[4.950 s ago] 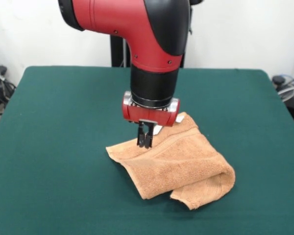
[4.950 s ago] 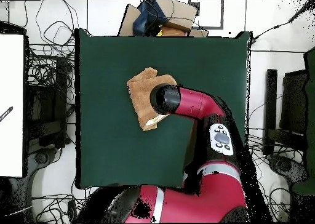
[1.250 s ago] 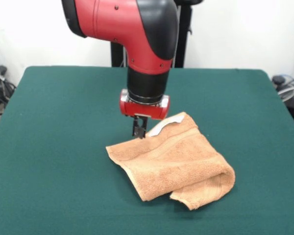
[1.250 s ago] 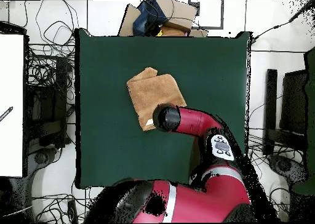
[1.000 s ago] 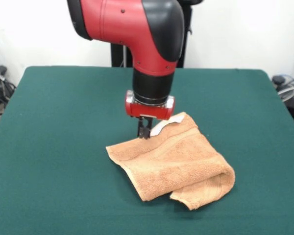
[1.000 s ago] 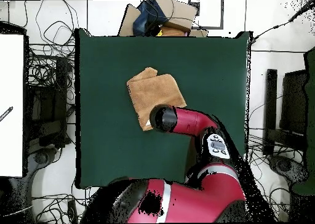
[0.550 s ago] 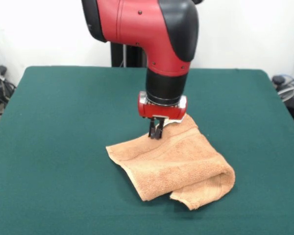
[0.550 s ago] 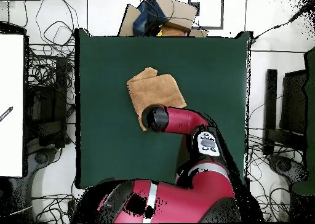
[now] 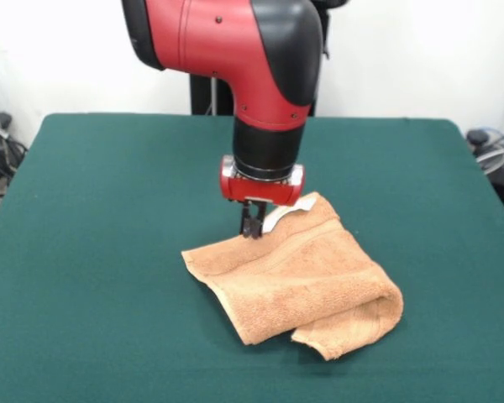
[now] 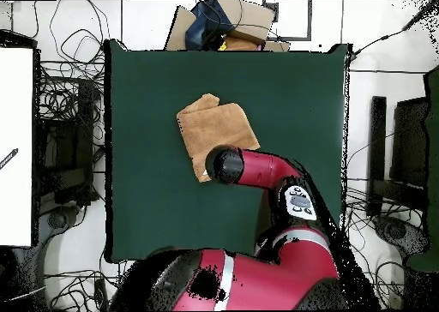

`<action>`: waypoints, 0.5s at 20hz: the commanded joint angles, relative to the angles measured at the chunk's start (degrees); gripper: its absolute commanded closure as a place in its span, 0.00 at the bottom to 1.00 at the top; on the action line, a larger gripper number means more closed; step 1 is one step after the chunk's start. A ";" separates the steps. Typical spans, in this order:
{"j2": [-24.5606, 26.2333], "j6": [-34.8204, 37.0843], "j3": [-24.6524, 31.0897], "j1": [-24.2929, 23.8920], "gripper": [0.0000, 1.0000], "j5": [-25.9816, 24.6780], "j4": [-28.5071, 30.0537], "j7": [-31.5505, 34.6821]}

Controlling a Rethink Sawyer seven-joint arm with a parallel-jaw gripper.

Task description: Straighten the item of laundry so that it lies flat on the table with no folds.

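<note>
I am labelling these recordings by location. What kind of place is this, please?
Probably a robotics lab: a red arm works over a green-topped table holding only a folded towel, loose cables tangle on the floor beside it, and a bare white wall stands behind.

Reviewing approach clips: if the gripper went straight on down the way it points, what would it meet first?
Most likely the far edge of the towel, which lies directly under the gripper; the table comes only beneath that. Depth is unclear, so it may just clear the edge.

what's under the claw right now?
The far edge of the folded towel, with a white tag peeking out beside the claw. The arm hides that spot in the overhead view; whether the tips touch the cloth is unclear.
</note>
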 commanded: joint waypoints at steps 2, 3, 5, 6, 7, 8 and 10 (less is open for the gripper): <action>1.30 -3.64 4.41 -1.51 1.00 -2.17 0.78 5.06; 1.32 -3.65 4.45 -1.61 1.00 -2.23 0.77 4.99; 1.19 -3.29 4.24 -1.19 1.00 -2.00 0.60 5.31; 1.14 -3.18 4.09 -1.06 1.00 -1.92 0.51 5.44; 1.21 -2.95 3.65 -0.49 1.00 -1.73 0.14 5.83; 1.33 -2.94 3.63 -0.44 1.00 -1.47 0.08 6.14; 1.53 -2.93 3.53 -0.30 1.00 -1.18 -0.16 6.48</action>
